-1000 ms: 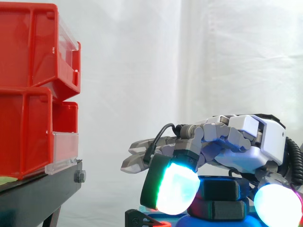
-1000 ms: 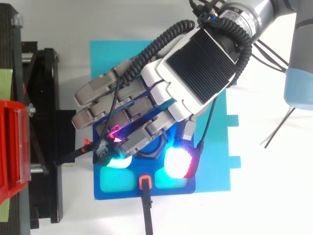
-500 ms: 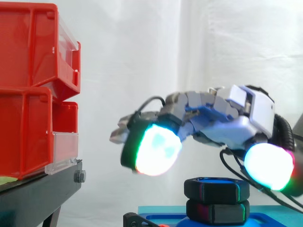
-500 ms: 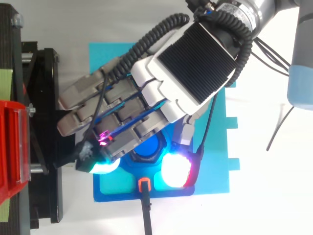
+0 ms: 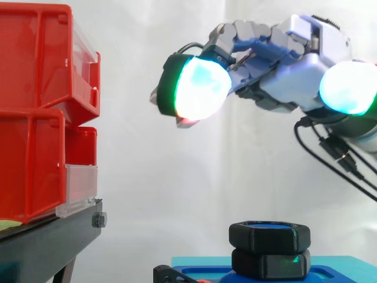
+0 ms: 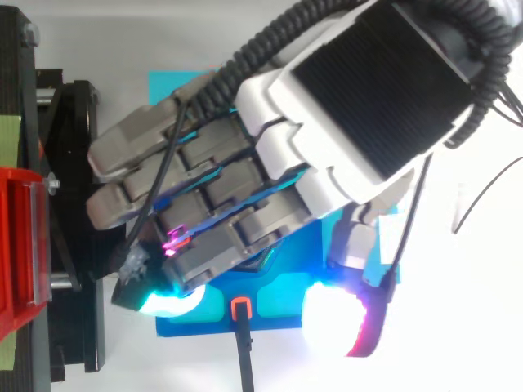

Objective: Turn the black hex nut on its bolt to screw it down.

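Observation:
The black hex nut point(image 5: 270, 234) sits at the top of its bolt, with blue showing in its middle, directly above a second black hex piece point(image 5: 271, 262) on the blue base point(image 5: 203, 263). My hand point(image 5: 294, 65) hangs high above the nut, well clear of it, with nothing in its grasp. Its fingers reach left, relaxed and slightly bent, and the pads glow white, cyan and green. From above, the hand point(image 6: 359, 106) covers the nut and most of the blue base point(image 6: 204, 314).
Red bins point(image 5: 35, 112) stand stacked on a black stand point(image 5: 47, 242) at the left. A cyan mat point(image 6: 176, 82) lies under the base. A black stalk with an orange tip point(image 6: 241, 309) meets the base's front edge.
The hand has let go of the nut and risen from nut level to well above it. The nut and base stayed in place.

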Action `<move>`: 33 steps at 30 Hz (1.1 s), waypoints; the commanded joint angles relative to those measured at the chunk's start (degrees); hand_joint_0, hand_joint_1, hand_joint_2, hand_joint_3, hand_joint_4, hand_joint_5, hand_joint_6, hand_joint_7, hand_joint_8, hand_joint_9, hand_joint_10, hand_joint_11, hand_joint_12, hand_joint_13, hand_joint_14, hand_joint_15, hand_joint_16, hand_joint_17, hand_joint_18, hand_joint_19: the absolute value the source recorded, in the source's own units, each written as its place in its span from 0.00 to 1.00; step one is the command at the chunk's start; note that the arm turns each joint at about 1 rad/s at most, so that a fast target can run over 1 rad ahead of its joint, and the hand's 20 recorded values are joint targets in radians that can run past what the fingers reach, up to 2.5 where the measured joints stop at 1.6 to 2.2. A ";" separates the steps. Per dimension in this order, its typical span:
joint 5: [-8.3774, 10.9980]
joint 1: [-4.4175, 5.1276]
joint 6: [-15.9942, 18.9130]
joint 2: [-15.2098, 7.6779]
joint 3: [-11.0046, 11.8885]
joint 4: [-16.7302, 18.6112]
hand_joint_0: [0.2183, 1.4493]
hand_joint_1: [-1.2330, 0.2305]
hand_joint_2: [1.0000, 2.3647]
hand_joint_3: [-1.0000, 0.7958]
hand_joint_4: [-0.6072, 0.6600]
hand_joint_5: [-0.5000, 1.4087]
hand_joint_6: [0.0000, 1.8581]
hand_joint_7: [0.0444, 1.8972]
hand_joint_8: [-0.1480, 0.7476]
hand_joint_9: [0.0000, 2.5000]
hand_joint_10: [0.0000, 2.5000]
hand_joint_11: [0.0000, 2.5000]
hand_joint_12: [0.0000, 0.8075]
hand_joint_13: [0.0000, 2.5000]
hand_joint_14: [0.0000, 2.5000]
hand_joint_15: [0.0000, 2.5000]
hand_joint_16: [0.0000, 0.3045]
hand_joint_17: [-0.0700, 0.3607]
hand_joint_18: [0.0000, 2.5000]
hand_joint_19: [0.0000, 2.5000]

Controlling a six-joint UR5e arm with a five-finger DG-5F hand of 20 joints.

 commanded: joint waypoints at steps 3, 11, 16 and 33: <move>8.54 0.28 -7.26 10.97 -12.39 -7.00 0.15 0.57 0.00 0.28 0.63 0.17 0.27 0.42 0.45 0.26 0.00 0.09 0.45 0.16 0.00 0.06 0.18 0.45 0.08 0.09; 13.55 -0.16 -7.17 19.76 -24.08 -7.00 0.18 0.56 0.00 0.28 0.63 0.18 0.27 0.43 0.45 0.27 0.00 0.10 0.44 0.16 0.00 0.06 0.17 0.44 0.08 0.09; 17.16 -0.34 -4.80 25.21 -29.09 -9.72 0.18 0.56 0.00 0.28 0.63 0.18 0.27 0.43 0.45 0.27 0.00 0.09 0.44 0.15 0.00 0.05 0.17 0.44 0.07 0.08; 30.96 0.28 13.83 33.29 -39.55 -13.41 0.18 0.55 0.00 0.28 0.60 0.17 0.27 0.43 0.43 0.26 0.00 0.09 0.43 0.11 0.00 0.03 0.16 0.42 0.00 0.04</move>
